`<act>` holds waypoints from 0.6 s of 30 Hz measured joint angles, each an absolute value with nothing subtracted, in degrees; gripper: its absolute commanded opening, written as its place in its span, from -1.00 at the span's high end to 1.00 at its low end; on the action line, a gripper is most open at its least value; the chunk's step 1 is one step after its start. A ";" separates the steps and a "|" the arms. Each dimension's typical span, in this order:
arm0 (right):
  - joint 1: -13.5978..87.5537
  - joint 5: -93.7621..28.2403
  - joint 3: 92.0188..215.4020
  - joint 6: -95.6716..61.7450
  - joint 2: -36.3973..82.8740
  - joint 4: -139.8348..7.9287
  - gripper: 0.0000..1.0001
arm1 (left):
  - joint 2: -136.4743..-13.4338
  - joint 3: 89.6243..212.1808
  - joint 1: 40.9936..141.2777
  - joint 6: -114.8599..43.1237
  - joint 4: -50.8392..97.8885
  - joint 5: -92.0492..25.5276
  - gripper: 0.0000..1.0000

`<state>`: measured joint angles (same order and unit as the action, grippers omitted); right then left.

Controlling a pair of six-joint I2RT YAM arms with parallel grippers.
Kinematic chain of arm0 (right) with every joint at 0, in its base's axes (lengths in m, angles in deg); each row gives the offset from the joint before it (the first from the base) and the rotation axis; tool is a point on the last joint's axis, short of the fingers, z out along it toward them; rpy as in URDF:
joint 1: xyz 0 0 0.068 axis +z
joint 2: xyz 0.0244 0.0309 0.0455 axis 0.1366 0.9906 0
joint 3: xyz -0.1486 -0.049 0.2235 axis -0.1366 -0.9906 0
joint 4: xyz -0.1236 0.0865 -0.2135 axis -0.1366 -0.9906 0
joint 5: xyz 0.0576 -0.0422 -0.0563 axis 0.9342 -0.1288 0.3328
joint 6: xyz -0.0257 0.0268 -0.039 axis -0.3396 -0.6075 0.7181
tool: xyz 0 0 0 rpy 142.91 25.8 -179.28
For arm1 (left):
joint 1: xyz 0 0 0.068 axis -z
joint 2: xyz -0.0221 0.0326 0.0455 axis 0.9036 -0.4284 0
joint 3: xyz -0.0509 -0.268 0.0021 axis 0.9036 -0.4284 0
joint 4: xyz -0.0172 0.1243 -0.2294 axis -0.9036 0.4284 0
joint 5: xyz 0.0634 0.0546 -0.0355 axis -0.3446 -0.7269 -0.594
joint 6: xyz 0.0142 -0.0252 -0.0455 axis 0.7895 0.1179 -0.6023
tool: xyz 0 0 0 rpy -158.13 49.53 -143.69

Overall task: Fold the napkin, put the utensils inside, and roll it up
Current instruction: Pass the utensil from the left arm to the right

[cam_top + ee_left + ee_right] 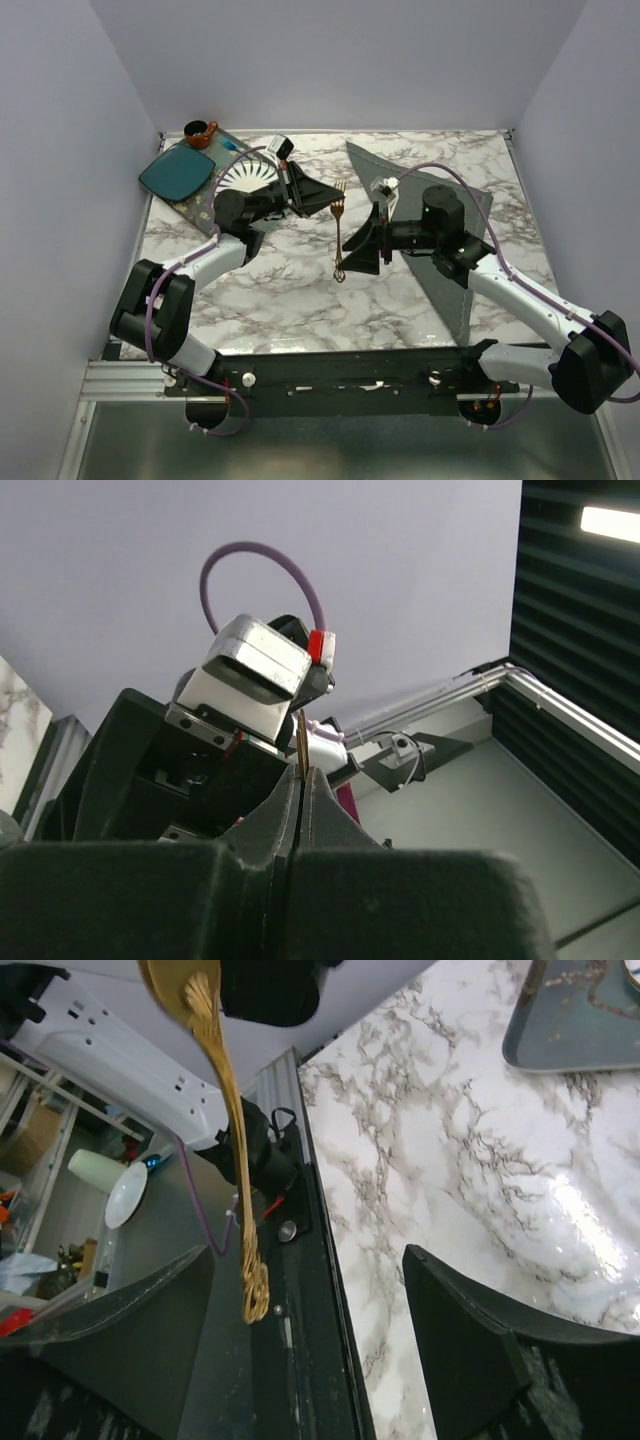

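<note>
Left pincer, overhead view: the left pincer [325,197] reaches from the far left toward mid-bench. Its jaws are closed on a thin golden-brown metal fork [340,235], gripped near the tines.
Fork, overhead view: the tines point far and the handle runs toward the near edge, between the two arms. Whether it clears the white-and-grey marbled bench [300,300] cannot be told from here.
Right pincer, overhead view: the right pincer [362,247] sits just right of the fork's handle, jaws spread and holding nothing.
Napkin, overhead view: the dark grey soft cloth napkin [447,298] lies on the right half of the bench. It looks roughly triangular and is partly under the right arm. The fork is not on it.
Left wrist view: the left pincer [302,800] has its pads pressed together, with the fork's slim stem [302,742] pinched between them and poking past the tips.
Right wrist view: the right pincer [308,1260] stands wide. The fork [228,1110] dangles between its two fingers, touches neither, and appears to hang in the air.
Step in hand, judged: handing the fork from the left pincer to the right.
Doing it well: keep the left grip tight, since a pinch near one end lets the fork swing. Close the right pincer on the fork's handle. Keep the fork in the air until the right pincer holds it, and only then let go with the left.
Risk: dropping it early.
</note>
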<state>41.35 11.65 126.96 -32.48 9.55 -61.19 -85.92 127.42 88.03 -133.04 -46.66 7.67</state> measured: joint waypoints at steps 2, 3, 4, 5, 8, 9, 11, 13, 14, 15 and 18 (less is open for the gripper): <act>41.98 11.72 126.41 -35.23 10.10 -56.67 -0.55 | -85.92 127.03 89.32 -134.06 -48.11 7.23 1.00; 42.68 11.61 125.56 -36.78 10.08 -53.78 -0.42 | -85.92 126.59 90.07 -134.35 -48.57 6.79 1.00; 43.29 11.58 125.04 -37.55 9.99 -52.34 -0.28 | -85.92 126.22 90.55 -134.52 -48.76 6.51 1.00; 43.95 11.56 124.51 -38.18 9.99 -51.16 -0.09 | -85.94 125.89 91.09 -134.55 -48.85 6.29 1.00; 45.89 10.67 121.91 -41.02 9.99 -46.90 0.75 | -86.24 125.76 92.10 -134.57 -48.98 5.35 1.00; 46.40 10.10 120.88 -42.07 9.99 -45.59 0.98 | -86.31 125.76 92.19 -134.46 -49.02 5.22 1.00; 47.44 9.36 119.16 -44.17 9.86 -43.82 0.99 | -86.81 125.76 92.30 -133.32 -49.26 5.35 0.92; 48.34 6.03 118.06 -45.20 9.33 -43.16 0.99 | -87.01 125.76 92.41 -131.49 -48.72 5.44 0.22; 48.73 4.55 117.84 -45.26 9.01 -43.51 0.99 | -87.01 125.76 92.41 -130.85 -48.59 5.50 0.08; 49.02 3.43 117.87 -45.15 8.57 -44.32 0.99 | -86.90 125.76 92.23 -128.88 -48.52 5.53 -0.27; 50.02 -3.34 119.07 -43.60 5.68 -52.56 0.99 | -84.06 125.67 91.40 -122.02 -43.32 5.48 -0.57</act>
<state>50.02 -3.34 119.07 -43.60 5.68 -52.56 -84.06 125.67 91.40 -122.02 -43.32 5.48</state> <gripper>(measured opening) 0.031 0.591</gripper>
